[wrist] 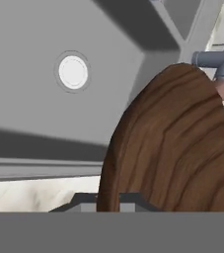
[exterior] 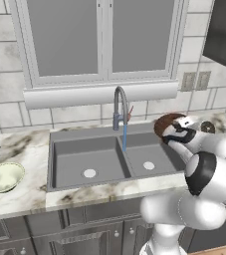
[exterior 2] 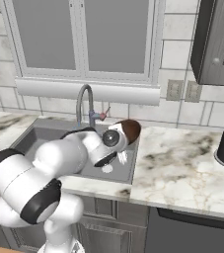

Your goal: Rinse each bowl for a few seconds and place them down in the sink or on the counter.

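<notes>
Hand view: the tool (wrist: pixel 107 200) is clamped on the brown bowl (wrist: pixel 175 143), held on edge above the sink's (exterior: pixel 74 162) right basin. Beyond, water runs from the faucet (exterior: pixel 120 107). The cream-green bowl (exterior: pixel 3 177) rests on the worktop (exterior: pixel 27 152), left of the sink.

2 base cameras look forward and down from behind the arm, left and right, sharing the sink (exterior: pixel 104 154) and faucet (exterior: pixel 120 107) mid-frame below the window (exterior 2: pixel 84 34). The hand camera sits close against a brown bowl (wrist: pixel 182 148), facing the basin.
</notes>
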### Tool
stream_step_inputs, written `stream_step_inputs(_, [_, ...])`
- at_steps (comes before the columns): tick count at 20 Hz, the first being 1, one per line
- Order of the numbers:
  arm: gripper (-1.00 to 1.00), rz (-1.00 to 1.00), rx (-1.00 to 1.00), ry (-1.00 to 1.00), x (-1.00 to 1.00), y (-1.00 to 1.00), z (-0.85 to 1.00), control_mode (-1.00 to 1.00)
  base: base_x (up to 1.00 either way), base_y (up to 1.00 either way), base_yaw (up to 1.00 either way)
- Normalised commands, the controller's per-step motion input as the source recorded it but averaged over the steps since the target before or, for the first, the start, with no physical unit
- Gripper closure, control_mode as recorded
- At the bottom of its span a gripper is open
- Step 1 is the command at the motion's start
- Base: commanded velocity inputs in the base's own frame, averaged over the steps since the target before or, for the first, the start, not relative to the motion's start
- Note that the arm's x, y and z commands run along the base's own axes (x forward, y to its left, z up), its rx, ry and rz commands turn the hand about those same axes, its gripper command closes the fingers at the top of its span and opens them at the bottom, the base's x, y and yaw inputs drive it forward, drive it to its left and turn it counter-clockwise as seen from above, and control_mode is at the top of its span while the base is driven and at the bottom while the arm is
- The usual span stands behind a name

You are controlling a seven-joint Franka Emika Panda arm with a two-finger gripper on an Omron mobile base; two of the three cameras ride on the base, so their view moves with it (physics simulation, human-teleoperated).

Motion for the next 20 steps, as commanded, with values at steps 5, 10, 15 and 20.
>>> stream_step_inputs(5, [1.00,0.20,-0.01,0.25,0.00,0.01,0.57,-1.00,0.00,0.00,0.00])
stream_step_inputs(10, [1.00,0.19,0.03,0.20,0.00,0.00,0.31,-1.00,0.00,0.00,0.00])
stream_step_inputs(15, [1.00,0.15,0.10,0.17,0.00,0.07,0.02,-1.00,0.00,0.00,0.00])
stream_step_inputs(20, [1.00,0.11,0.10,0.05,0.00,0.06,-0.01,-1.00,0.00,0.00,0.00])
